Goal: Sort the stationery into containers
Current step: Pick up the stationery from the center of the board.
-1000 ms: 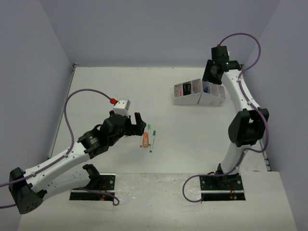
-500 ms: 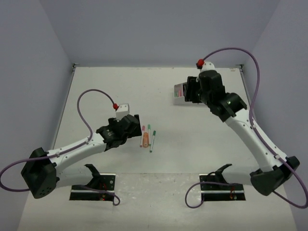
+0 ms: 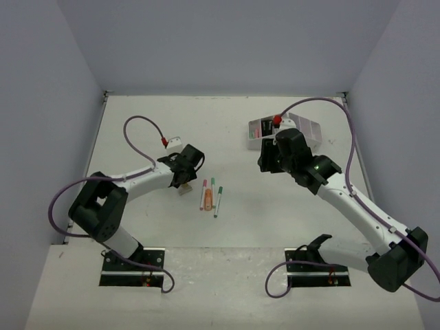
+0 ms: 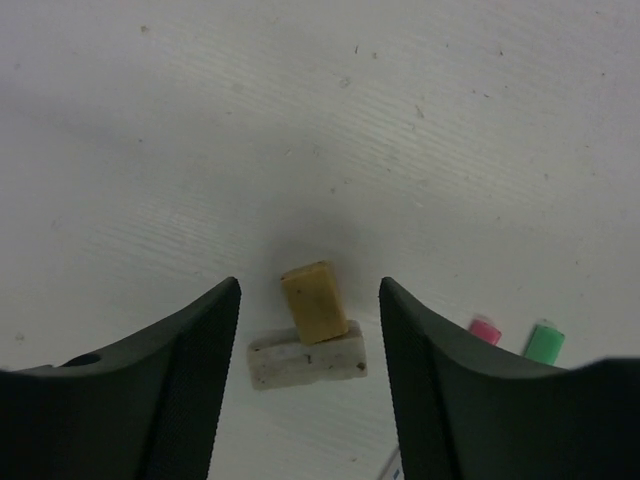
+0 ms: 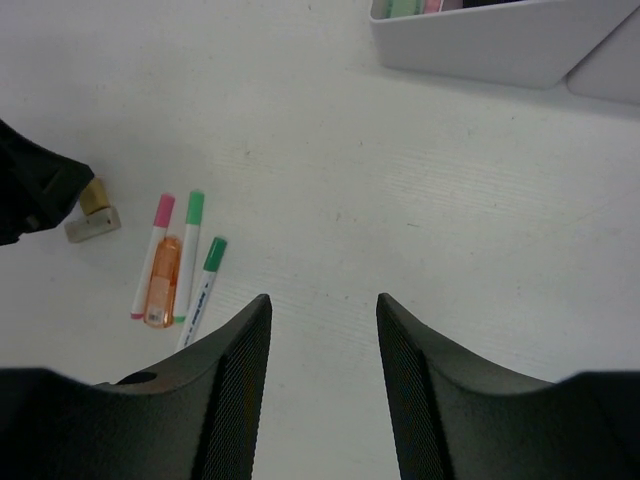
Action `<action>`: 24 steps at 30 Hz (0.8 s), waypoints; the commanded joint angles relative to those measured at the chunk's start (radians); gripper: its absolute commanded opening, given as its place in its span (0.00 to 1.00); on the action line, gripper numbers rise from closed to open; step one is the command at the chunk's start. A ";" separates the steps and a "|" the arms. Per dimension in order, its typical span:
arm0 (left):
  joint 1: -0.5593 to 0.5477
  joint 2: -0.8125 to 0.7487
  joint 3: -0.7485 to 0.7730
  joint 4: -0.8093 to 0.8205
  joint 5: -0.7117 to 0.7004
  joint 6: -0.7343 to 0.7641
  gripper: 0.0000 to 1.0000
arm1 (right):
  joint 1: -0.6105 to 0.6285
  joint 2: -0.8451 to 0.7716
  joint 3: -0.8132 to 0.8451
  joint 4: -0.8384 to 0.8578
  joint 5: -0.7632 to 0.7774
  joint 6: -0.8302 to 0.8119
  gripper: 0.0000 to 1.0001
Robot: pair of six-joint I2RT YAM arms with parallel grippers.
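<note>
Left pincer (image 4: 310, 286) half-open around tan block (image 4: 314, 315) and grey block (image 4: 278, 364), touching neither; right pincer (image 5: 323, 302) apart, empty.

table (image 3: 240, 180): bare strip between pens (image 3: 212, 190) and organizer (image 3: 256, 142), passable. tan block (image 4: 314, 301) and grey block (image 4: 306, 360), touching, stood inside left gripper's (image 4: 310, 288) spread jaws.

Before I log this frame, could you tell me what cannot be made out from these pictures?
Organizer contents: top view, right arm covers part; right wrist view, top edge cuts it off.
Pens: left wrist view, only a pink cap and a green cap show beside the gripper finger.
Blocks: top view, mostly under left gripper.
</note>
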 commanded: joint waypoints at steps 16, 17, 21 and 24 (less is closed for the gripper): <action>0.005 0.161 0.057 -0.037 0.029 -0.166 0.24 | 0.003 -0.087 -0.036 0.084 -0.026 -0.012 0.47; 0.005 0.160 0.057 -0.035 0.028 -0.166 0.20 | 0.003 -0.086 -0.041 0.091 -0.035 -0.014 0.47; 0.004 0.131 0.089 -0.033 0.021 -0.158 0.00 | 0.003 -0.091 -0.073 0.159 -0.133 -0.014 0.47; 0.003 0.079 0.097 -0.007 0.041 -0.135 0.00 | 0.004 -0.123 -0.148 0.265 -0.291 -0.001 0.48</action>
